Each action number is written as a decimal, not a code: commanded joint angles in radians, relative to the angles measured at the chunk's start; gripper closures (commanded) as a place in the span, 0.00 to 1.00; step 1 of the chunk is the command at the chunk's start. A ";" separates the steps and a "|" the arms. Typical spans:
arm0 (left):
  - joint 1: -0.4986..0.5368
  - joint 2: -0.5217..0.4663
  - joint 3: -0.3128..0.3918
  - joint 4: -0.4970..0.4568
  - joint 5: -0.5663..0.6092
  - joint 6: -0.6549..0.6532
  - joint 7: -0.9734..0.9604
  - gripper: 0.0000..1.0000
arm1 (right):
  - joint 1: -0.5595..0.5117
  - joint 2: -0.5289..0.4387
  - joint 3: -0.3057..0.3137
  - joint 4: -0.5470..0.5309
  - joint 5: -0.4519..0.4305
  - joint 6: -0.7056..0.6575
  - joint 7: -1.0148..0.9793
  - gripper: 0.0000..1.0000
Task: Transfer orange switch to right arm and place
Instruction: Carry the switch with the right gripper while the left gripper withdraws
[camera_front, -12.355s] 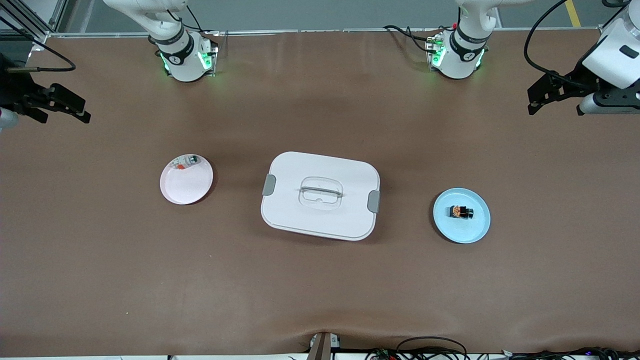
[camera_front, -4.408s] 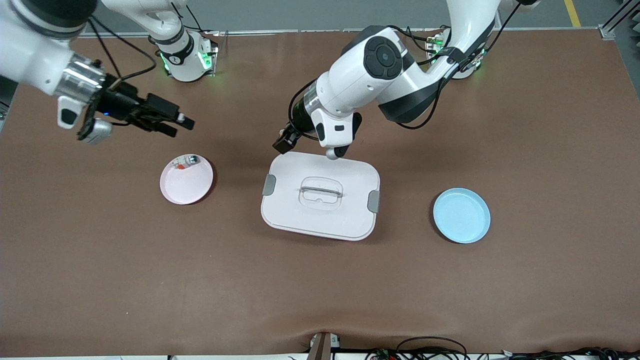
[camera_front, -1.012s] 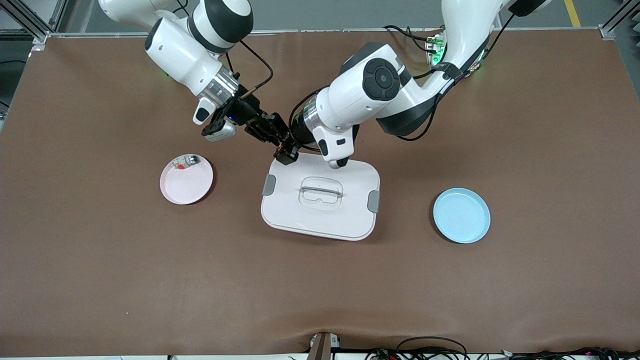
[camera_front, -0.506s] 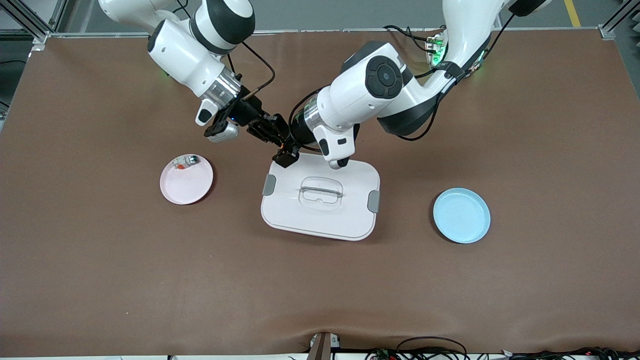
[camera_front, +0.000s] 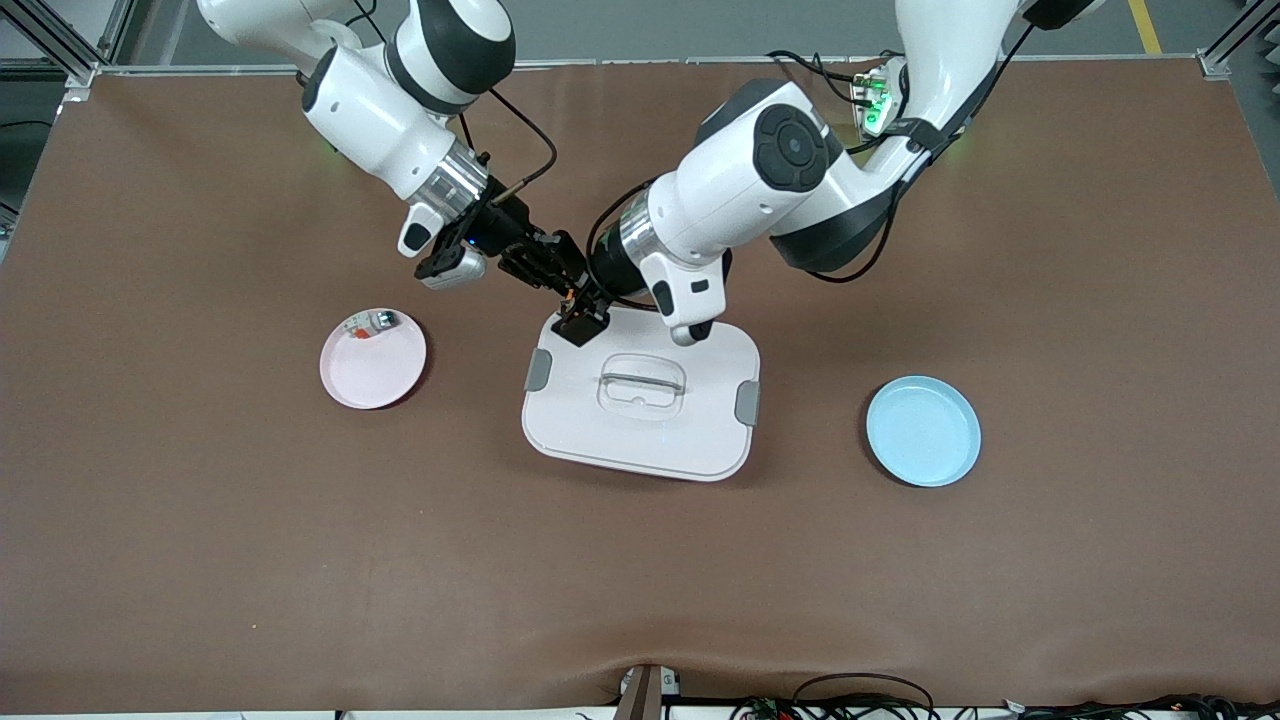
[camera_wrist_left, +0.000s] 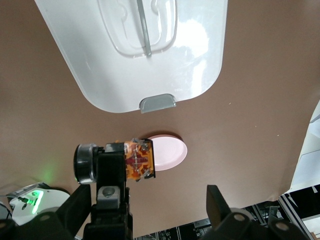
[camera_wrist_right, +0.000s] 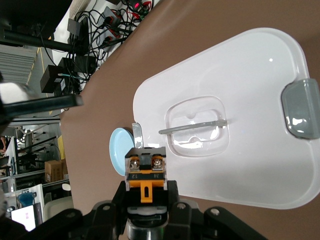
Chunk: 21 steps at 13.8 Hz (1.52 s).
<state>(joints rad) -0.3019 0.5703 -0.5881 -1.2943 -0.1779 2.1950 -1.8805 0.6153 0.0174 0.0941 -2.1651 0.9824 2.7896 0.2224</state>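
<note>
Right gripper (camera_front: 562, 283) pinching orange switch (camera_wrist_right: 145, 175) over white box (camera_front: 690, 440) corner; left gripper (camera_front: 583, 325) spread, alongside.

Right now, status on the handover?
Right tool shut on the small black-and-orange switch, over the white lidded box. Left tool open, let go. Nothing in the way.

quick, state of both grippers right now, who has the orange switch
Left gripper: jaws open, holding nothing, over the white lidded box.
Right gripper: jaws shut on the orange switch.
</note>
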 joint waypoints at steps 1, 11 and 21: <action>0.006 -0.050 0.030 -0.002 0.043 -0.062 0.038 0.00 | -0.002 0.006 -0.016 0.014 -0.034 -0.076 -0.128 1.00; 0.200 -0.174 0.039 -0.006 0.278 -0.404 0.605 0.00 | -0.219 -0.088 -0.019 -0.037 -0.692 -0.525 -0.547 1.00; 0.475 -0.280 0.037 -0.010 0.419 -0.613 1.363 0.00 | -0.451 -0.103 -0.019 -0.179 -0.792 -0.512 -1.475 1.00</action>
<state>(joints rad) 0.1240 0.3228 -0.5456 -1.2874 0.2251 1.5929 -0.6015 0.2017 -0.0602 0.0594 -2.3068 0.2141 2.2659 -1.1462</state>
